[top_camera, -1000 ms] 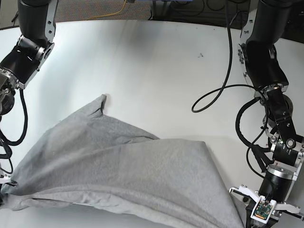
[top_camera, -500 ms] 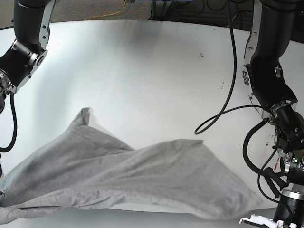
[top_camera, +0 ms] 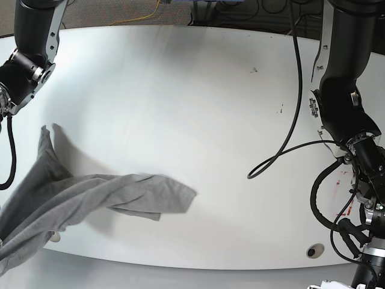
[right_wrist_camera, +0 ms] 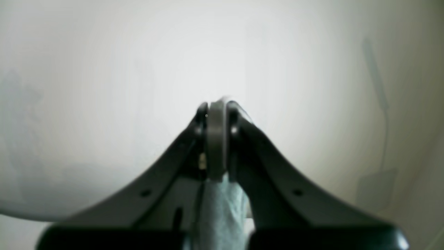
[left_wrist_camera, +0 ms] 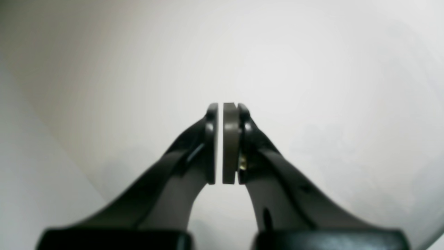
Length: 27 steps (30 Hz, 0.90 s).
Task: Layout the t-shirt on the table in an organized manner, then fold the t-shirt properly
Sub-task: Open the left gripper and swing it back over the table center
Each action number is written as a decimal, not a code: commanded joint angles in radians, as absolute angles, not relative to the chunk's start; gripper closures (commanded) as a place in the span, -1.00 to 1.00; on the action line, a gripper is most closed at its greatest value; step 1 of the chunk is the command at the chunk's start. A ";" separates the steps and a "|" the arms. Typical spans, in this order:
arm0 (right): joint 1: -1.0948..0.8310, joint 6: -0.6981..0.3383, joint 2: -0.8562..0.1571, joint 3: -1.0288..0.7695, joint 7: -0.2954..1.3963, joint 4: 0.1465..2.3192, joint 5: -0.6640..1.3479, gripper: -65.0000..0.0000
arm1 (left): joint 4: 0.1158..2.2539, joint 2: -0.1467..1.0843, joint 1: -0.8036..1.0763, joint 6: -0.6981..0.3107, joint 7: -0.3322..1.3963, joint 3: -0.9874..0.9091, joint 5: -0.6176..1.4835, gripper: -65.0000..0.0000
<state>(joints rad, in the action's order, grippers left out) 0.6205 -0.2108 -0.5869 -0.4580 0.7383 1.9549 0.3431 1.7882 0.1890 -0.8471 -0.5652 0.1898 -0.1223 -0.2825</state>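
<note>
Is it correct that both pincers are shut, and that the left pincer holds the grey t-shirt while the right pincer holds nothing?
Not quite: the sides are swapped. Both are shut, but the right wrist view shows the right pincer clamped on grey fabric of the t-shirt, while the left wrist view shows the left pincer shut with nothing between its pads, only the white table behind it.

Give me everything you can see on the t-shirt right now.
The t-shirt is heather-grey, soft-looking knit, bunched and creased rather than spread. It sits at the table's near left corner in the base view, trailing off the frame's lower left, one narrow part raised at far left, a flap lying flat toward the middle. No lettering shows. In the right wrist view, a strip of pale fabric is pinched in the shut right gripper.
</note>
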 commanded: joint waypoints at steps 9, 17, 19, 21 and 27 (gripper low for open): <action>0.611 -0.208 -0.599 -0.456 0.704 1.965 0.343 1.00 | 1.796 0.188 -0.628 -0.559 0.177 -0.114 -0.274 0.87; 0.595 -0.208 -0.562 -0.455 0.704 1.965 0.343 1.00 | 1.793 0.128 -0.450 -0.558 0.177 -0.071 -0.269 -0.20; 0.593 -0.208 -0.558 -0.455 0.704 1.965 0.343 1.00 | 1.790 0.102 -0.423 -0.558 0.177 -0.067 -0.269 -0.36; 0.587 -0.208 -0.553 -0.455 0.704 1.965 0.343 1.00 | 1.788 0.077 -0.398 -0.559 0.177 -0.048 -0.269 -0.44; 0.575 -0.208 -0.553 -0.453 0.704 1.965 0.343 1.00 | 1.756 0.038 -0.329 -0.559 0.177 0.070 -0.271 -0.41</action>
<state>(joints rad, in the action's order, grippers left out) 0.5491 -0.2104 -0.5323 -0.4503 0.7383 1.9541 0.3431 1.7500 0.0494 -0.3225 -0.5694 0.2020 0.0517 -0.2832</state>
